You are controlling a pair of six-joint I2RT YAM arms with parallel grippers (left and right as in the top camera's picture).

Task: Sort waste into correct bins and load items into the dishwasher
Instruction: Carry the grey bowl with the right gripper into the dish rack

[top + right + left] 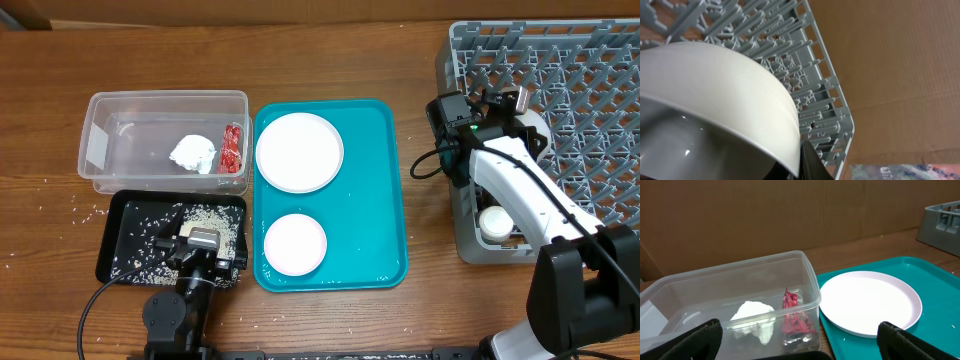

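Observation:
The clear tub point(165, 140) holds a crumpled white napkin point(193, 154) and a red wrapper point(233, 147); both also show in the left wrist view, the napkin point(756, 317) and the wrapper point(794, 316). The black tray point(125, 240) holds loose rice point(200, 215). My left gripper point(205, 247) hovers over that tray, open and empty point(800, 350). A large white plate point(299, 151) and a smaller white plate point(295, 243) lie on the teal tray point(375, 200). My right gripper point(508, 104) is over the grey dish rack point(590, 90), shut on a white bowl's rim point(715, 100).
Another small white bowl point(495, 222) sits in the rack's front left corner. Stray rice grains point(75, 210) lie on the wooden table left of the black tray. The right arm's cable point(425, 165) loops beside the rack. A brown cardboard wall point(790, 215) stands behind the table.

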